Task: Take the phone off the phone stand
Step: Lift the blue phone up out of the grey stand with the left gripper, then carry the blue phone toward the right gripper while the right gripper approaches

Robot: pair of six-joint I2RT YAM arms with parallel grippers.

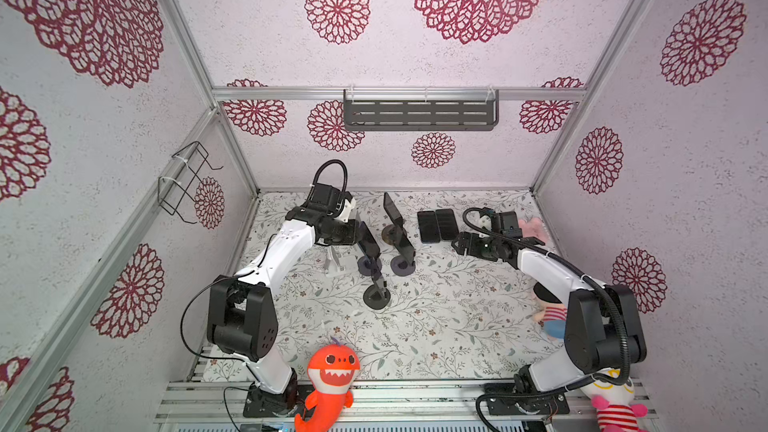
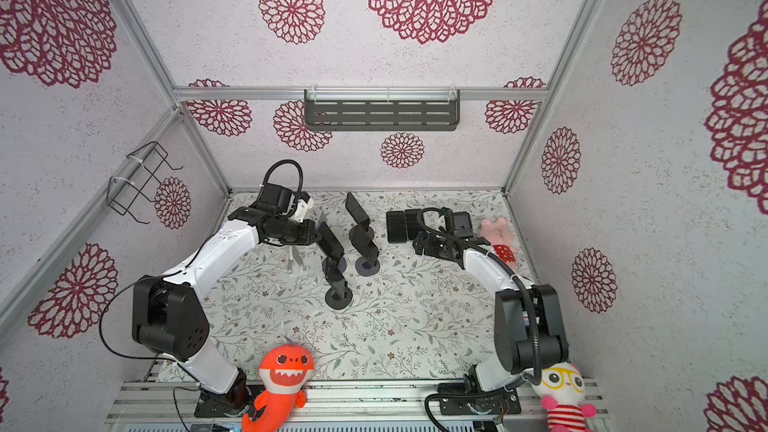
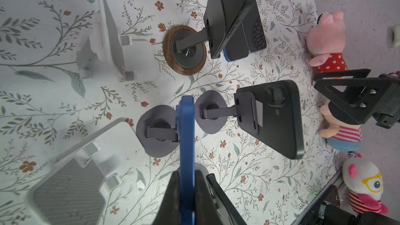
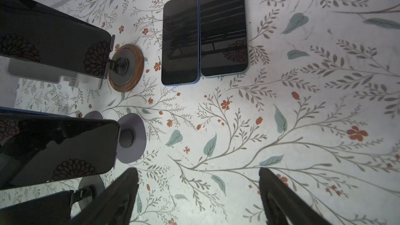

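Note:
A blue phone (image 3: 187, 139), seen edge-on in the left wrist view, stands upright on a phone stand with a round grey-purple base (image 3: 151, 146). The stand's hinged arm (image 3: 161, 134) meets the phone's back. My left gripper (image 3: 187, 175) is shut on the phone's edge, one dark finger on each face. In both top views this gripper (image 1: 356, 234) (image 2: 318, 236) holds the dark phone (image 1: 369, 239) above the base (image 1: 365, 266). My right gripper (image 4: 198, 176) (image 1: 457, 243) hangs open over bare mat, with nothing between its fingers.
Another phone leans on a wood-ringed stand (image 1: 390, 236), and another on a second purple stand (image 1: 402, 266). A black stand (image 1: 377, 296) is nearer the front. Two phones (image 1: 436, 225) lie flat. White stands (image 1: 334, 261) sit left. Plush toys (image 1: 330, 380) (image 1: 550, 313) line the edges.

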